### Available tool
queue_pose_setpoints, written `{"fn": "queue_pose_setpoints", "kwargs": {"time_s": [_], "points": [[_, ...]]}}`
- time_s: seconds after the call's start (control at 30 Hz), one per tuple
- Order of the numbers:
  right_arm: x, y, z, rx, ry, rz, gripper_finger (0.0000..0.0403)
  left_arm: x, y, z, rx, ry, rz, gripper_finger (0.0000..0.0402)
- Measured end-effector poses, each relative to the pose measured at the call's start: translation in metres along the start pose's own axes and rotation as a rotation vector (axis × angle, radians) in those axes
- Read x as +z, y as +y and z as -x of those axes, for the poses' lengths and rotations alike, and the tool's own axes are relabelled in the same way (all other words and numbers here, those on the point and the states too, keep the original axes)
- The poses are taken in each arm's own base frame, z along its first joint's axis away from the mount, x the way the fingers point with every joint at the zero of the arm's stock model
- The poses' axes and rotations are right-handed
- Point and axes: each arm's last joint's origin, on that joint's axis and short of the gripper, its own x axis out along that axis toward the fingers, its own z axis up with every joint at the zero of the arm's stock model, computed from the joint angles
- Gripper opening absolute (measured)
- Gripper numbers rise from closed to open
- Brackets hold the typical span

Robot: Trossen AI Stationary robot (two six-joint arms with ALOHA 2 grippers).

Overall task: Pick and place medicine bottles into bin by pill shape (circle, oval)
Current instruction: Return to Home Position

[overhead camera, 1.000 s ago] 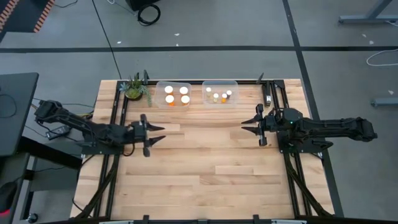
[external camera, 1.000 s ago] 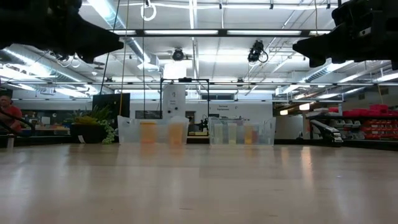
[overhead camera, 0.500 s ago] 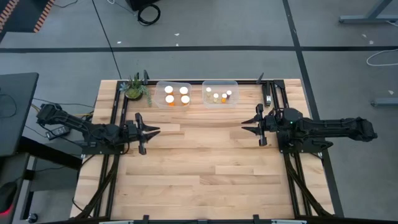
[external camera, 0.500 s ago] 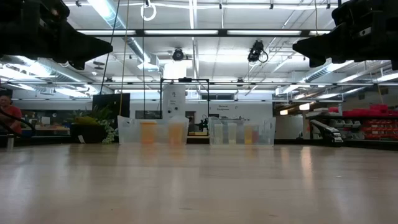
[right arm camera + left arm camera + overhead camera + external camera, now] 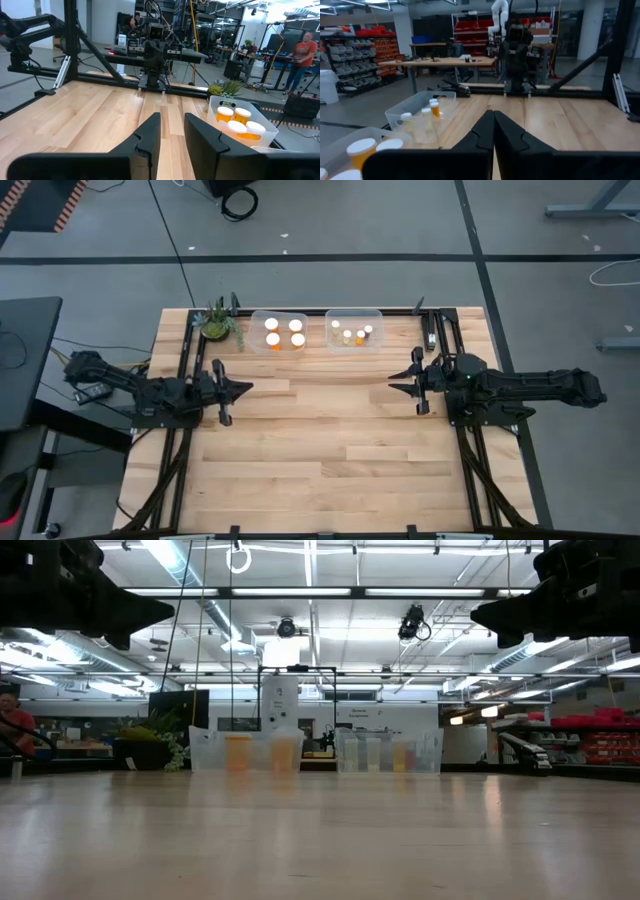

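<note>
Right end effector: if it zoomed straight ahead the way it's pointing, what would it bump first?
Probably the left end effector, which faces it across the wooden table. Nothing stands between them, and the nearer bin sits off to the side.

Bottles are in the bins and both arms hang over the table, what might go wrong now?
The left gripper, shut, hangs near the potted plant and the left bin; a wide swing might clip either. The right gripper, open, hangs near the right bin, which sits at the table's far edge; a nudge could tip its small bottles or push it off.
</note>
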Motion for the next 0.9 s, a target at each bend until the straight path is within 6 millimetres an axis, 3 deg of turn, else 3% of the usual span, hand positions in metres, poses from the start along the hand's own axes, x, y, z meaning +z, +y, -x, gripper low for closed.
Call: {"fn": "queue_pose_setpoints", "kwargs": {"time_s": [0.37,0.53,0.77,0.9], "points": [[0.0,0.0,0.0,0.0,0.0,0.0,0.0093,0.0,0.004,0.016,-0.033,-0.002,0.056,0.0005],[0.0,0.0,0.0,0.0,0.0,0.0,0.0093,-0.004,0.001,0.021,-0.166,0.033,0.122,0.0016],[0.0,0.0,0.0,0.0,0.0,0.0,0.0093,-0.005,-0.004,0.021,-0.267,0.05,0.073,0.0039],[0.0,0.0,0.0,0.0,0.0,0.0,0.0093,0.002,-0.003,0.02,-0.278,-0.044,0.027,0.0032]]}}
